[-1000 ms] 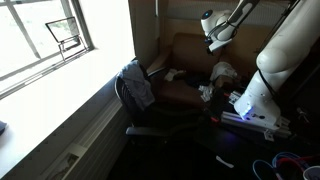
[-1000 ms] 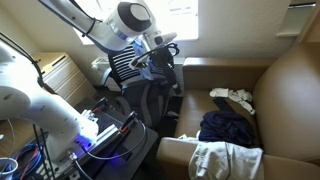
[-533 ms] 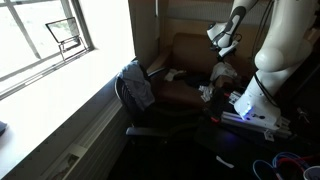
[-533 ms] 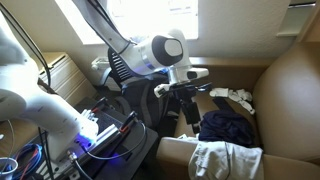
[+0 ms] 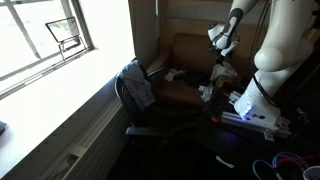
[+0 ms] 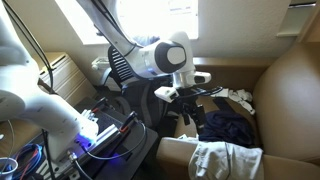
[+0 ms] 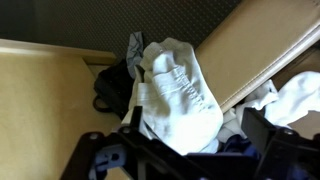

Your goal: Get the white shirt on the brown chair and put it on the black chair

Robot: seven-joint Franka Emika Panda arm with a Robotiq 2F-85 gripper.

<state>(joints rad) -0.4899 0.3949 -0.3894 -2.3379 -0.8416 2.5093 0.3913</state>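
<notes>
The brown chair [image 5: 186, 55] [image 6: 285, 80] holds a pile of clothes. A white shirt [image 6: 226, 160] lies over its near armrest, and it fills the middle of the wrist view [image 7: 176, 92]. A second white cloth [image 6: 236, 97] [image 7: 300, 95] and a dark blue garment [image 6: 228, 126] lie on the seat. My gripper [image 5: 221, 46] [image 6: 190, 96] [image 7: 196, 142] hangs open and empty above the pile, a finger on each side of the white shirt, not touching it. The black chair [image 5: 131, 100] [image 6: 138, 92] stands beside the brown chair.
A grey-blue garment [image 5: 138, 84] hangs over the black chair's back. My robot base [image 5: 252, 100] with cables and a blue light stands close to the chairs. A window wall [image 5: 60, 40] runs along one side. A dark bag or cloth [image 7: 112, 82] lies behind the white shirt.
My gripper has moved a little sideways over the brown chair and lowered toward the clothes pile. The clothes have not moved.
</notes>
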